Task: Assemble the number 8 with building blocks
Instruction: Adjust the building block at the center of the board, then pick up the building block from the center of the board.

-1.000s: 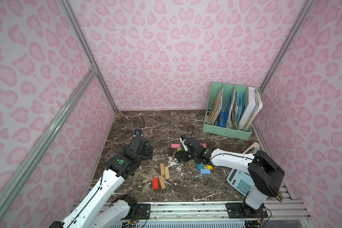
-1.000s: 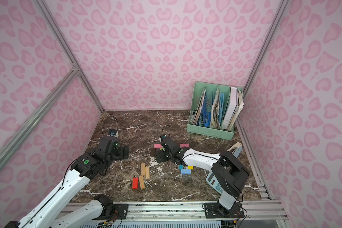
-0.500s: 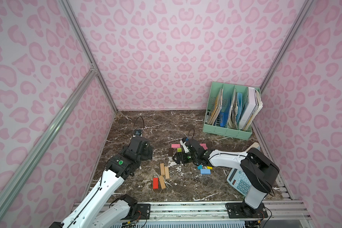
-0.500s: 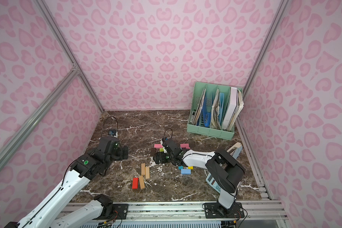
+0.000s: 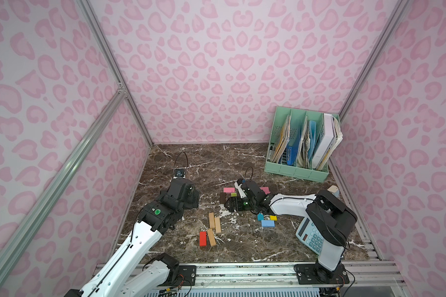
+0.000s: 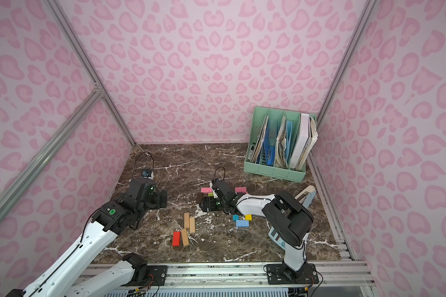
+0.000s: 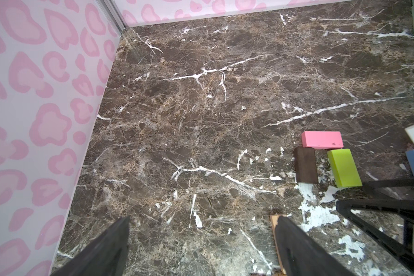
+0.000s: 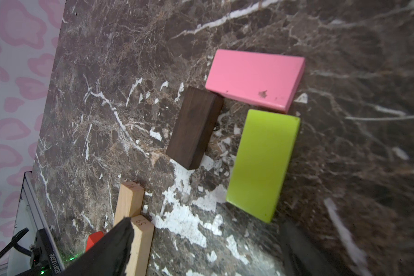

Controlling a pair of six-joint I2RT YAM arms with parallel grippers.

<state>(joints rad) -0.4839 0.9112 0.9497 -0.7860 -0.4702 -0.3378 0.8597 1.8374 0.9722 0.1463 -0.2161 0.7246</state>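
the right claw (image 8: 206, 224) hangs low over the marble table (image 8: 344, 59) with its jaws spread wide and nothing between them. just ahead of its fingertips lies the lime-green block (image 8: 261, 165), flat, with one corner close to a finger (image 8: 296, 251); whether they touch i cannot tell. a dark brown block (image 8: 194, 129) lies beside the green one with bare marble between them. a pink block (image 8: 253, 78) lies across their far ends, touching the brown one's corner and just off the green one's end. by the other finger (image 8: 105, 251) the ends of two tan blocks (image 8: 129, 200) show side by side, with a bit of the red block (image 8: 95, 239) behind.

in both top views the right claw (image 5: 228, 204) points toward the robot's left at mid-table. a second pink block (image 5: 265, 190) peeks out on the far side of its wrist. close by the forearm sit a teal block (image 5: 260, 216), a yellow block (image 5: 273, 217) and a light blue block (image 5: 267, 223), bunched together. nearer the robot's base the two tan blocks lie staggered, side against side, and a third tan block (image 5: 211, 237) lies just beside the red one.

the left claw (image 7: 203, 218) is also wide open and empty, over bare marble toward the left wall, apart from the green, brown and pink group. a pale blue calculator (image 5: 308, 232) lies partly hidden behind the right arm, and a mint file rack (image 5: 296, 171) with folders stands in the far right corner.
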